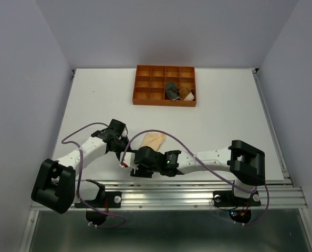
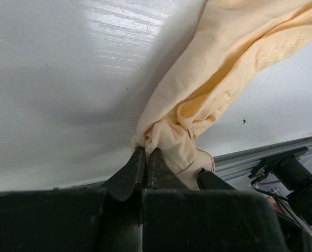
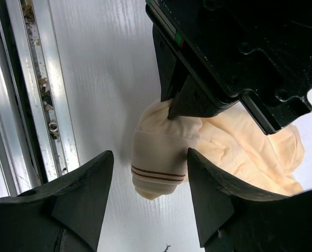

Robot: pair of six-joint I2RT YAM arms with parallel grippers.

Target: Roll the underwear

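Note:
The pale peach underwear (image 1: 152, 139) lies on the white table near the front rail, one end bunched into a partial roll. My left gripper (image 2: 146, 152) is shut on a pinch of that bunched fabric (image 2: 214, 68). In the right wrist view the rolled end shows a cream waistband with two red-brown stripes (image 3: 158, 173). My right gripper (image 3: 149, 152) is open and straddles this roll, its right finger (image 3: 208, 184) against the cloth. The left gripper's fingers (image 3: 179, 107) come down onto the roll from above. The dark grey-black underwear (image 1: 172, 91) and the rust-brown underwear (image 1: 187, 95) sit in the tray.
An orange-brown gridded tray (image 1: 151, 84) stands at the back centre of the table. The aluminium rail (image 1: 198, 185) runs along the near edge, close to the left of the roll in the right wrist view (image 3: 35, 105). Purple cables loop over both arms.

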